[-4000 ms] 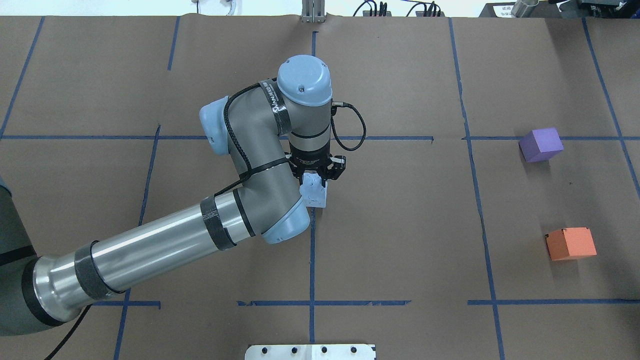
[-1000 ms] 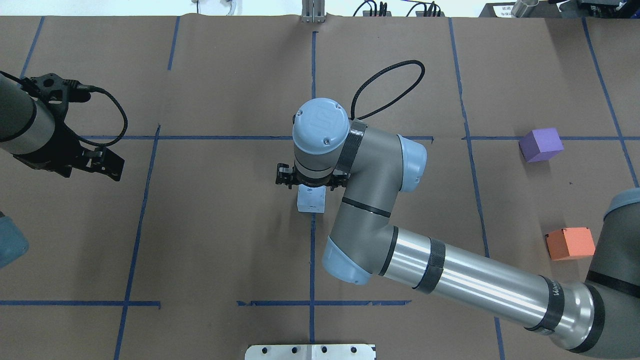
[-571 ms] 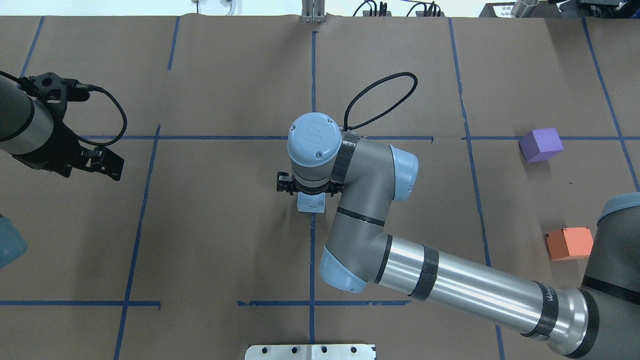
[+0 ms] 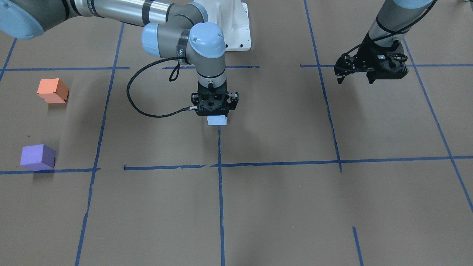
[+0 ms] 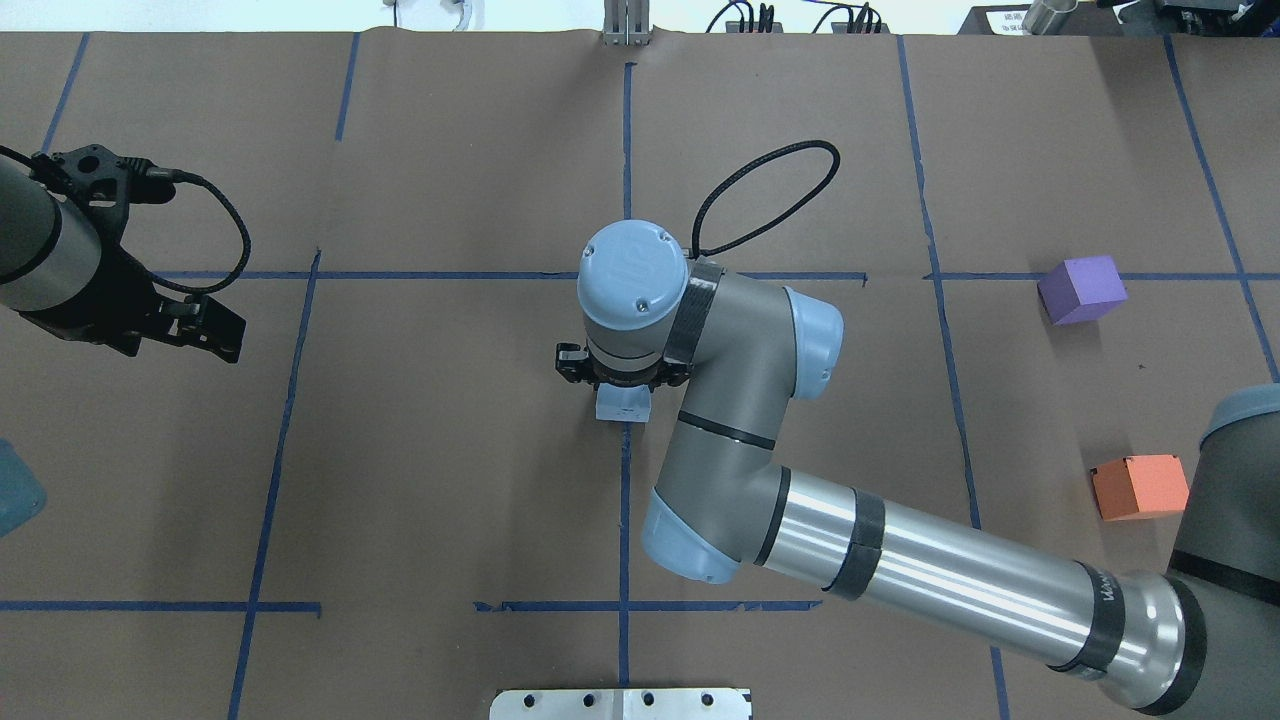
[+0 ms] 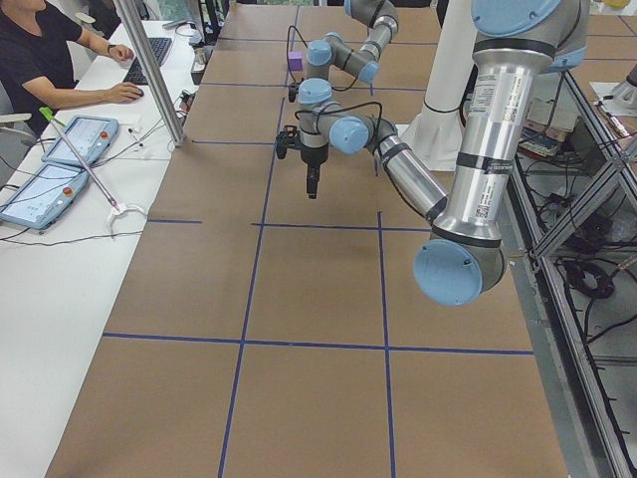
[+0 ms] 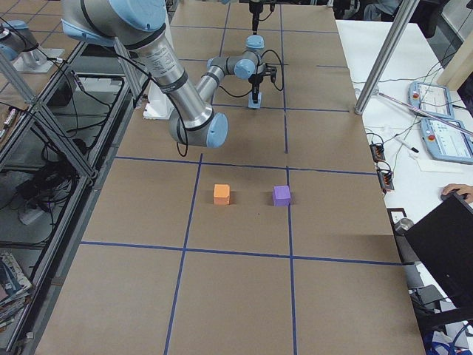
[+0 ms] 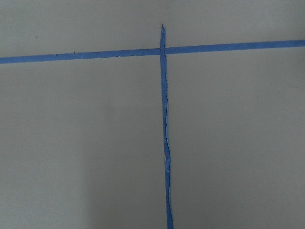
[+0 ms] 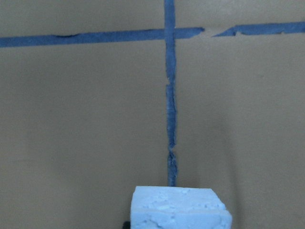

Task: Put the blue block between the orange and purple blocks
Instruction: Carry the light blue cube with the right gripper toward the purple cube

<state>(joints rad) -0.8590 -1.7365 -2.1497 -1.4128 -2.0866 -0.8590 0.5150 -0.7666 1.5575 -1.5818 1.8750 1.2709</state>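
The pale blue block point(image 5: 621, 404) stands at the table's middle on a blue tape line, also seen in the front view point(image 4: 217, 120). My right gripper point(image 5: 622, 385) reaches straight down over it, jaws at its sides and closed on it. In the right wrist view the block point(image 9: 180, 207) fills the bottom centre. I cannot tell if it is off the paper. The purple block point(image 5: 1082, 289) and the orange block point(image 5: 1140, 487) stand far right, apart, with a gap between them. My left gripper point(image 5: 225, 330) is open and empty at the far left.
Brown paper with blue tape grid lines point(image 5: 624, 520) covers the table. My right arm's forearm point(image 5: 930, 580) stretches low across the near right part, close to the orange block. A metal base plate point(image 5: 620, 703) sits at the near edge.
Four seconds ago my left gripper held the blue block at the middle; it has let go and pulled back to the left. My right arm came in, lowered over the block and closed on it.
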